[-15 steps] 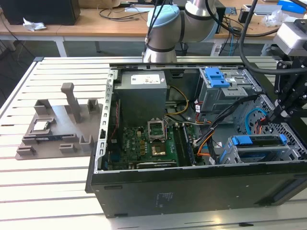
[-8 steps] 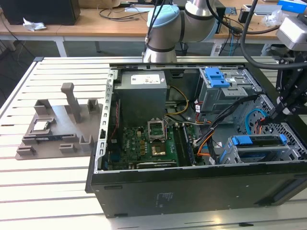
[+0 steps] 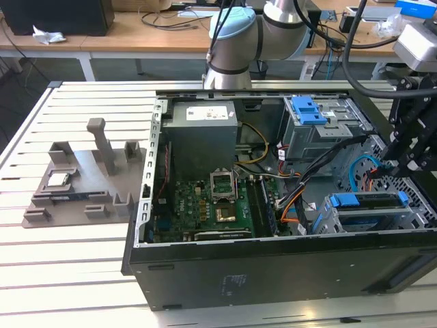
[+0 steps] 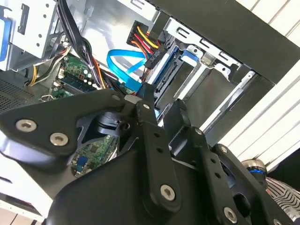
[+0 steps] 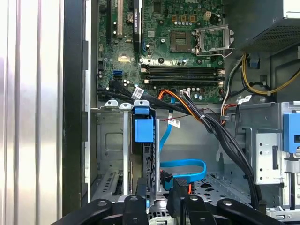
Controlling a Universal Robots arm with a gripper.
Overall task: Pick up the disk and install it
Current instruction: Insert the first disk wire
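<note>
Gripper [image 3: 395,164] over the drive bay, grip state unclear.
Disk [image 3: 365,205] sits edge-up in its blue bracket inside the open computer case [image 3: 273,273], just below the gripper.

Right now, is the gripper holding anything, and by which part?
It cannot be told. The gripper is at one end of the disk, which stands edge-on in the drive cage; the contact itself is hidden, so a hold is unconfirmed.
</note>
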